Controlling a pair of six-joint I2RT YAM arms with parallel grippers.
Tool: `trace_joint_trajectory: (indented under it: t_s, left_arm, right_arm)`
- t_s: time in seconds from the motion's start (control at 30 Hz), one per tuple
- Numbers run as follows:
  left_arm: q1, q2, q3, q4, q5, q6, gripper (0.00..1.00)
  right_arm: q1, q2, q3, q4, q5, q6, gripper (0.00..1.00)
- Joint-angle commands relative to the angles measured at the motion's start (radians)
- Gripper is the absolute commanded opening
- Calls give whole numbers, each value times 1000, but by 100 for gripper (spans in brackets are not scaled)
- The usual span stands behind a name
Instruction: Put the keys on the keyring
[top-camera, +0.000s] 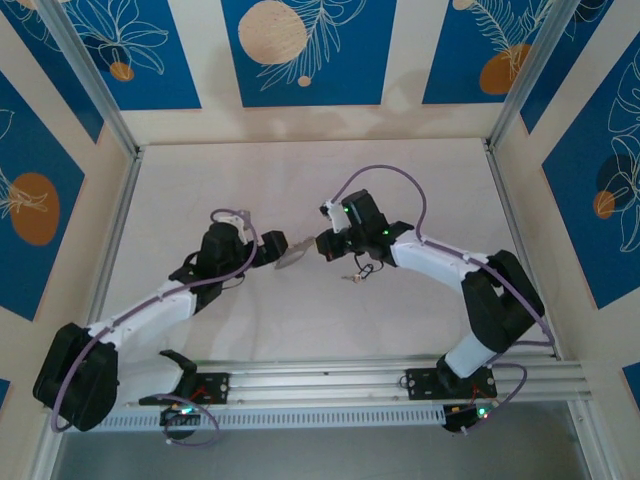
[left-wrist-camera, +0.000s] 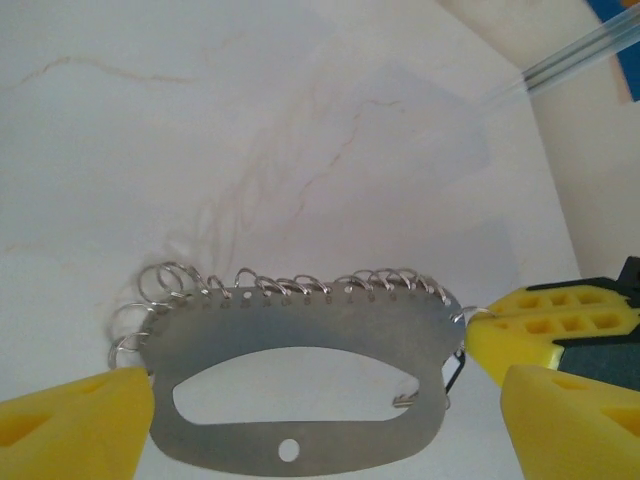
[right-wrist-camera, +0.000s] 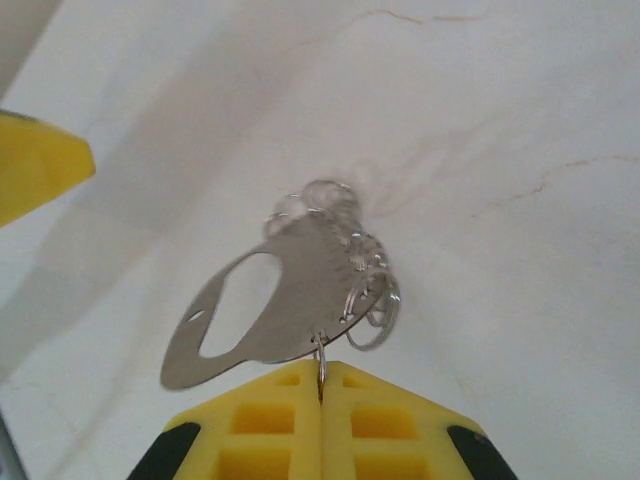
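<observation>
Keyring (top-camera: 290, 252) (flat grey plate, oval cut-out, small wire rings along one edge) hangs clear of the white table (top-camera: 200, 190), with its shadow below.

At its left end: left gripper (top-camera: 265, 250), jaws spread wide, yellow fingers (left-wrist-camera: 70, 420) straddling the plate lengthwise. A gap shows beside the plate's right end, so it is not clamped.

At its right end: right gripper (right-wrist-camera: 320, 372), pinched fully closed on one thin wire ring of the keyring.

Right of the keyring, nearer the arm bases: keys (top-camera: 356, 274) lying on the table, apart from it (too small for detail).
</observation>
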Motion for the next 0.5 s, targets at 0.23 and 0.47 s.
trace_joint_trajectory:
  t_s: [0.23,0.47]
  left_arm:
    - [-11,-25,130,-18,239,250,79]
    - [-12,1,172,32,332,302,73]
  right_arm:
    - [-87,-199,-100,134,-267,-7,0]
    - [-130,-258,-104,154,-425,-1,0]
